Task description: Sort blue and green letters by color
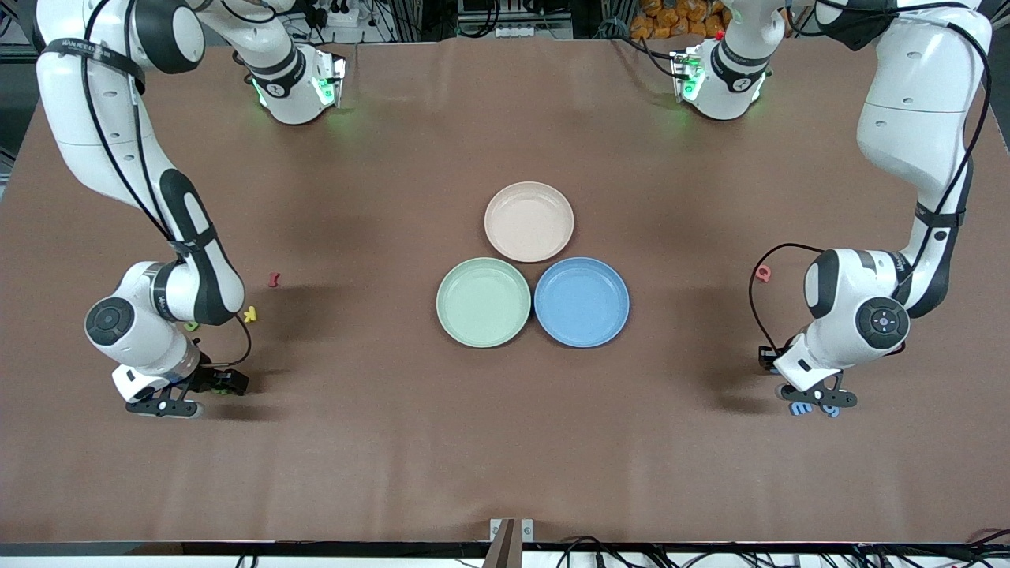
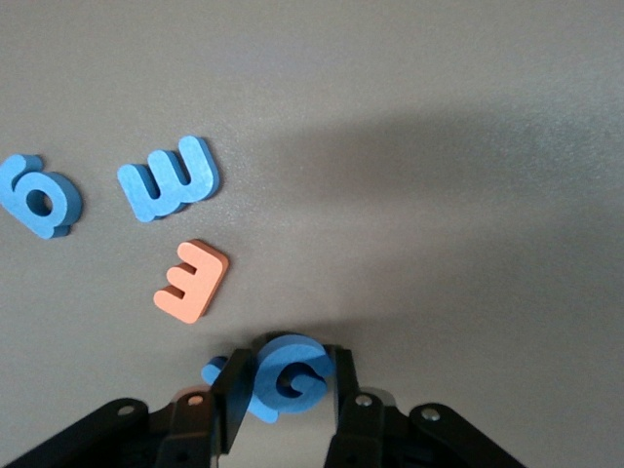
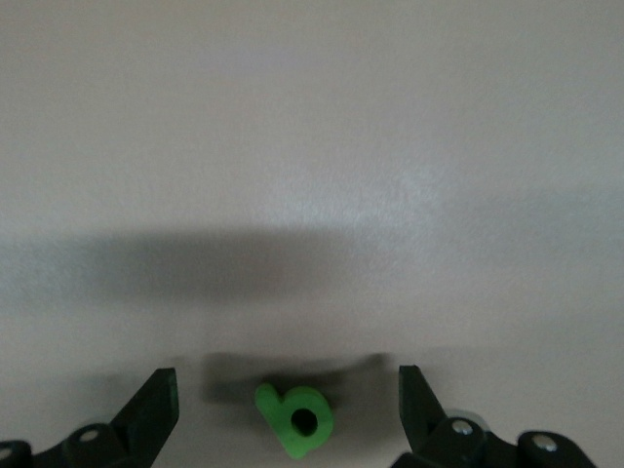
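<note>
The left gripper (image 2: 285, 390) is down at the bench (image 1: 394, 442) at the left arm's end, its fingers (image 2: 232, 390) clenched on a curved blue letter (image 2: 291, 375) that sits squarely between them. A second blue piece (image 2: 216, 371) pokes out just beside one finger, possibly touching the gripped letter; the wrist view is too tight to say. If the two are stuck or overlapping, the lift could drag the extra piece along and drop it short of the blue plate (image 1: 581, 302). Out past the fingertips lie an orange E (image 2: 192, 281), a blue m (image 2: 169, 178) and a blue g (image 2: 37, 195), well apart from the grip.

The right gripper (image 3: 289, 409) hovers low at the right arm's end, fingers (image 3: 151, 409) spread wide, with a green b (image 3: 295, 419) lying between them, untouched. It sits about midway between the fingers, but closing could push it sideways or pinch only an edge, and such a small piece could flip out before reaching the green plate (image 1: 483, 302).
</note>
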